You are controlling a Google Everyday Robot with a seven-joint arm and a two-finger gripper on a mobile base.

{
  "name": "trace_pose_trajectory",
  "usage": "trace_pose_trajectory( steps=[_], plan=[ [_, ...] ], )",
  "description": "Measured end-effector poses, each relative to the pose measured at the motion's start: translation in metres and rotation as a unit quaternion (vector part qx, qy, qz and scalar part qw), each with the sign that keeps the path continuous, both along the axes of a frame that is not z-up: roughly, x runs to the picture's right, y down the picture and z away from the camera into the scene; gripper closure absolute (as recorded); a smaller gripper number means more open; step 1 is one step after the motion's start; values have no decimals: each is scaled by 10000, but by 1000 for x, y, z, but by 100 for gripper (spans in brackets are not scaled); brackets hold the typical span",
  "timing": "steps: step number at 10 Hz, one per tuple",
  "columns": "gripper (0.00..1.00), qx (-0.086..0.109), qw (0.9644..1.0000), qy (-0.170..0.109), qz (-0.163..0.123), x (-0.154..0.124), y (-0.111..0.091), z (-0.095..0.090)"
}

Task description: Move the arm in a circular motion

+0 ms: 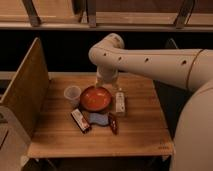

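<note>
arm (150, 60): thick, cream-white, tubular; elbow raised far side, likely clearing the wooden table (145, 137) for circling.
gripper (106, 83): just beyond the round orange bowl (96, 98); grip state cannot tell.

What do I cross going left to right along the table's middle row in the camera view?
wooden side panel → clear cup → orange bowl → white bottle. The arm ends just behind the bowl; its pincer is not visible.

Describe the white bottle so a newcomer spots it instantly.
On the wooden table, find the round orange bowl, with the end effector of the cream-white robot arm just behind it. The small white bottle sits at the bowl's right edge; its neighbours are a clear cup and flat packets.
</note>
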State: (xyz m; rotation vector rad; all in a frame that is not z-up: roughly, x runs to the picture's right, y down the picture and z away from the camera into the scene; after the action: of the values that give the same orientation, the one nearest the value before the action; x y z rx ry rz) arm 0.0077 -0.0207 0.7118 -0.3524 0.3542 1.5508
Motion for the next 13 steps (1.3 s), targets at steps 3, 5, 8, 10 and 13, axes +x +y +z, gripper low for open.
trace_pose_trajectory(
  steps=[3, 5, 8, 10, 13],
  plan=[
    [35, -54, 9928, -678, -990, -50, -18, 11],
    [35, -363, 9793, -1060, -1687, -98, 1, 17],
    [35, -800, 9628, -1123, -2325, -130, 50, 0],
    [35, -901, 9702, -712, -2133, -106, 69, -16],
    [35, -877, 9885, 79, -1231, -33, 73, -39]
  ],
)
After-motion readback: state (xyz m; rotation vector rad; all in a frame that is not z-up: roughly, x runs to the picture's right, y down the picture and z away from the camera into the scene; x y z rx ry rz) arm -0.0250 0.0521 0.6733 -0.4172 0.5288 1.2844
